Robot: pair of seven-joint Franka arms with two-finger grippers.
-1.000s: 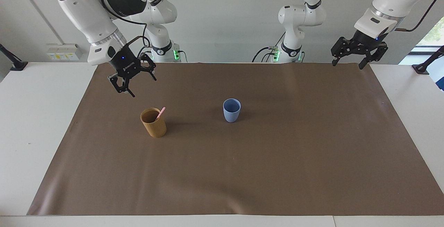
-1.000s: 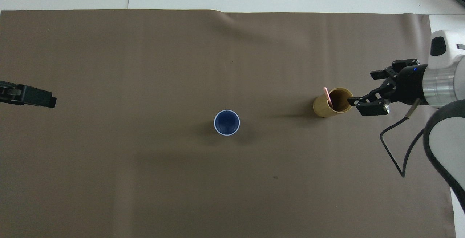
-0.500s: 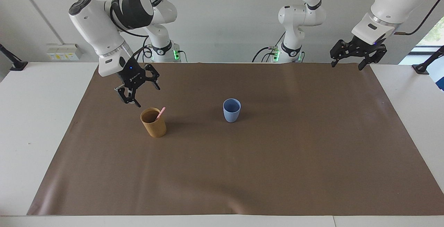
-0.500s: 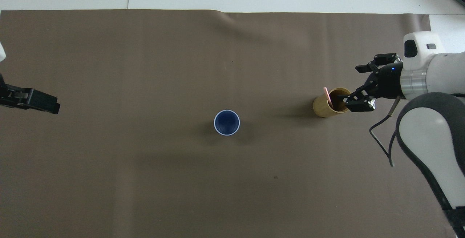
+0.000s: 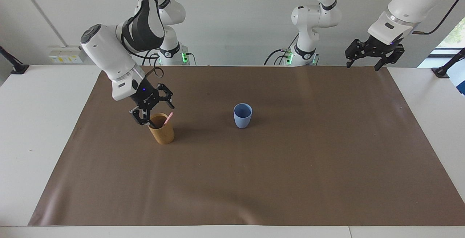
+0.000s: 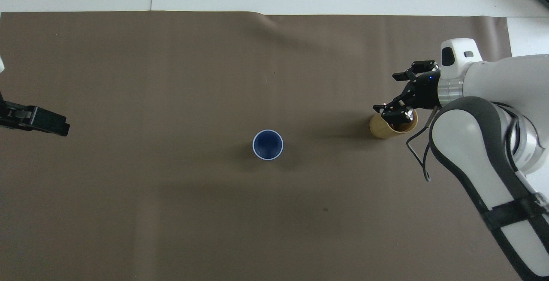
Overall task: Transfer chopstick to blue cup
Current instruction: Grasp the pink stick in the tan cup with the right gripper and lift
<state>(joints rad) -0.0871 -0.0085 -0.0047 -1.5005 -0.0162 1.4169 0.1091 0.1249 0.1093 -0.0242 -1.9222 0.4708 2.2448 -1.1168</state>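
The fingers (image 5: 141,119) of the right gripper (image 5: 154,112) stand spread and pinch nothing; they hang tilted over the mouth of the tan-brown cylindrical cup (image 5: 161,129), one fingertip just at its rim on the side toward the right arm's end of the bench (image 5: 36,121). The thin light pink chopstick (image 5: 168,118) leans inside that tan cup, its top poking above the rim on the side toward the small light blue tapered cup (image 5: 242,115), and it looks untouched. From above, the gripper covers most of the tan cup's opening. The blue cup stands upright and empty on the brown paper mat (image 5: 254,180), well apart from the tan cup, toward the left arm's end. The left gripper (image 5: 365,53), its fingers also spread and empty, waits high over the mat's side at its own arm's end. Judged from this, nothing of the transfer is done: gripping, lifting, carrying and lowering the chopstick all remain.
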